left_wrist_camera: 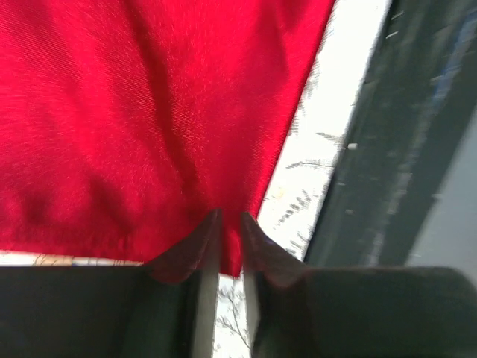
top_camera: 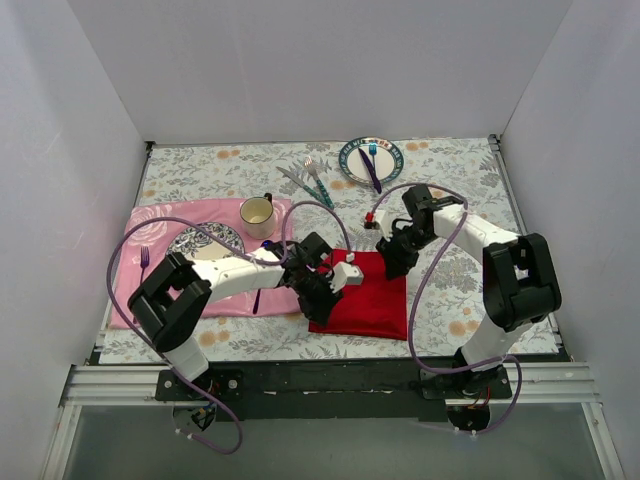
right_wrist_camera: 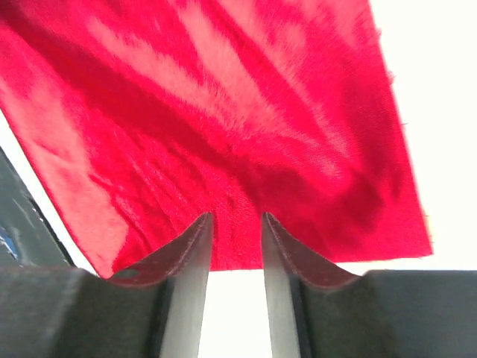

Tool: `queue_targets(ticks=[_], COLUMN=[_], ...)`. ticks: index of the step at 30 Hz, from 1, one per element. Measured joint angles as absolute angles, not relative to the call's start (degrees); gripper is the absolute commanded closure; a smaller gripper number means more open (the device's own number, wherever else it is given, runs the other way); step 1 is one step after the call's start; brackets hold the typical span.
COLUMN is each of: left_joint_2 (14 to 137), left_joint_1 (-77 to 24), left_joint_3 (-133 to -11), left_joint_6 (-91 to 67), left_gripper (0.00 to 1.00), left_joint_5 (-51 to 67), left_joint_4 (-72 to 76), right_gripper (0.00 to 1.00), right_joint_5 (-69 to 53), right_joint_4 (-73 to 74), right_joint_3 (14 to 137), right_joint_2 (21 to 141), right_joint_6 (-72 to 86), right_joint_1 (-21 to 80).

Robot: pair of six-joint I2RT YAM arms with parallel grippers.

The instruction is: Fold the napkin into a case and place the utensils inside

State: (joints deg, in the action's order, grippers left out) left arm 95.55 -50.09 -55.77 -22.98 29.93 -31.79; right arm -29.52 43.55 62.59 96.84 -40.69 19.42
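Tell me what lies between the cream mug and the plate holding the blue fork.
The teal-handled fork and knife lie there, touching neither one; the top view shows it.

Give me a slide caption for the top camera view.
Left hand and right hand at the edge of the red napkin; teal-handled fork and knife beyond.

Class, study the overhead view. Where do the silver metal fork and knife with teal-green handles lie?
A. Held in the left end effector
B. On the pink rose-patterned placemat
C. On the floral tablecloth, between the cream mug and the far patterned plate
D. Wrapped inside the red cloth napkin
C: the silver metal fork and knife with teal-green handles lie on the floral tablecloth, between the cream mug and the far patterned plate, apart from the red cloth napkin.
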Motion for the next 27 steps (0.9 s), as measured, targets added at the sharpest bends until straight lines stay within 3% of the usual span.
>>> queue_targets(ticks=[2,6,12,18,21,27], left_joint_2=[94.6,94.6,97.5,106.5,109.9,111.2], left_joint_1=[-48.0,-39.0,-29.6,-27.7,-27.5,-27.5], left_joint_3=[-57.5,-66.4,-77.5,-81.5,-81.6,-81.6], left_joint_6=[-23.4,-24.2,-27.3,-31.8,-33.2,-34.5], left_gripper=[0.72,0.50,0.45,0.42,0.36,0.30], left_joint_5=[32.3,36.7,36.0,34.7,34.3,33.9], left_joint_4=[-33.5,-34.9,-31.7,-30.0,-30.2,-30.0], right_gripper=[0.52,0.49,0.44,0.36,0.32,0.32], right_joint_5=[-30.2,-31.2,-32.4,-32.3,-32.8,-34.7], right_joint_4=[44.4,45.7,46.1,46.1,46.2,46.4], right_joint_3=[64.4,69.8,73.3,73.6,73.9,76.4], right_joint_2=[96.0,94.1,94.4,99.5,102.4,108.5], right_joint_6=[-40.3,-38.7,-35.3,-32.3,-31.1,-29.3], right_joint_1=[18.7,16.3,10.3,6.7,6.1,4.8])
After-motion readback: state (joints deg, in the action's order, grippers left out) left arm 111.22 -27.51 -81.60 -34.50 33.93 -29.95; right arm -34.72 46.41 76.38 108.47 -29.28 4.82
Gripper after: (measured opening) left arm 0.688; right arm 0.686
